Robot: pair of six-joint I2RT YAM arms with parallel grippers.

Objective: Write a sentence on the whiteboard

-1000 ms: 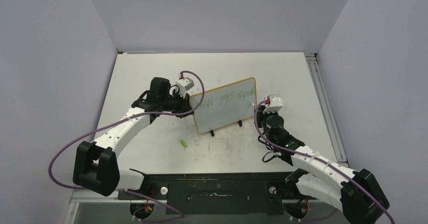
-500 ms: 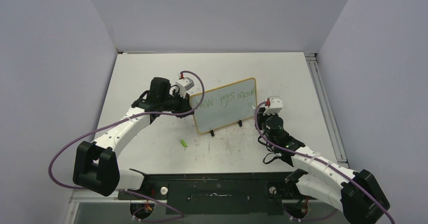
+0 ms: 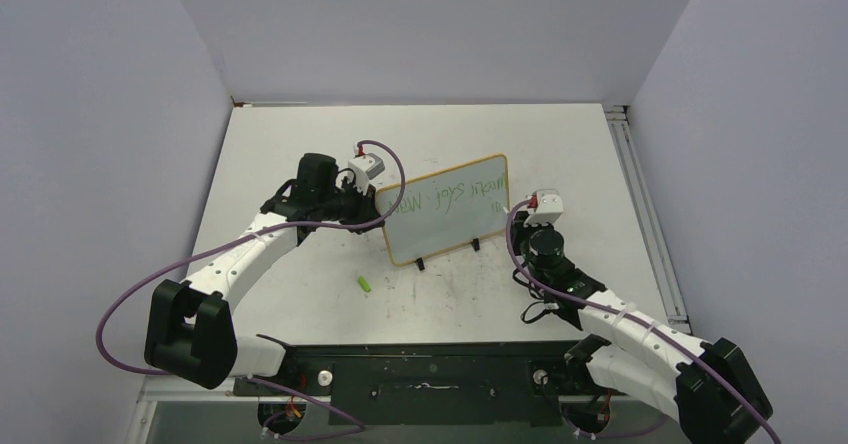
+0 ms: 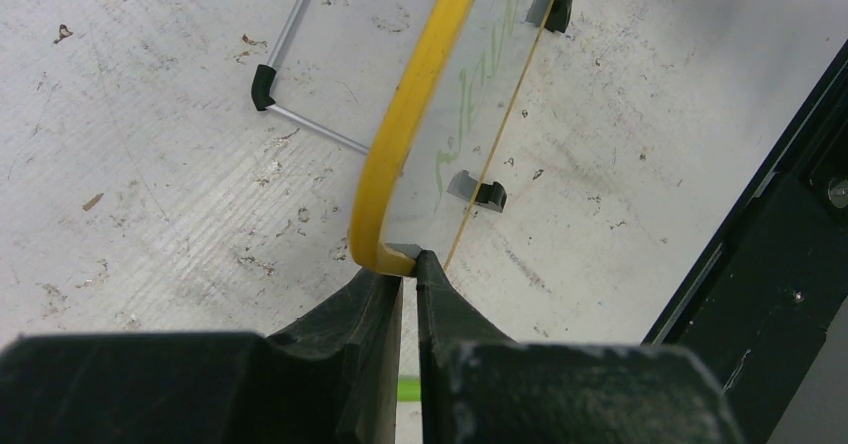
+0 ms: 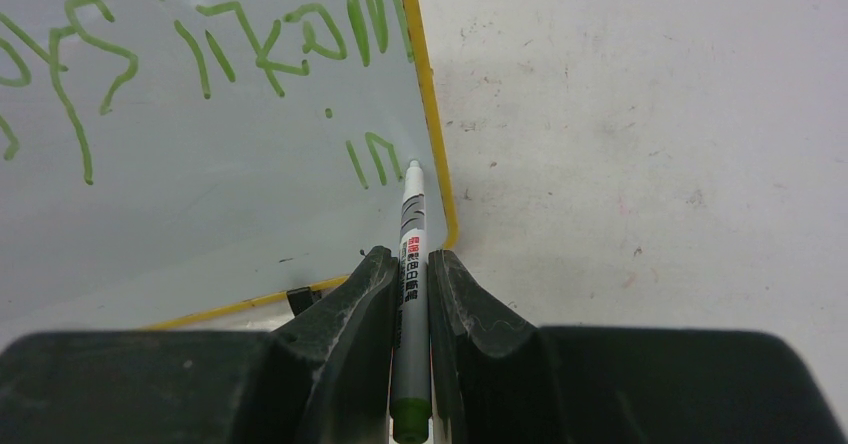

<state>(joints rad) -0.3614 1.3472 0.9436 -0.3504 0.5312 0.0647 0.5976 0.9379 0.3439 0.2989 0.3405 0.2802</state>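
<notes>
The whiteboard (image 3: 440, 229) stands in the middle of the bench (image 3: 300, 144), leaning back on two black feet (image 3: 420, 263). It has a yellow-tan frame (image 4: 410, 94). The sentence (image 5: 200, 54) crosses it in thin green strokes, with a few short marks beneath near the right edge. The left gripper (image 4: 407, 269) is closed on the frame's left corner, likely to steady the board against the pen. The right gripper (image 5: 410, 256) clamps a marker (image 5: 409, 214), its tip at the surface beside those marks.
</notes>
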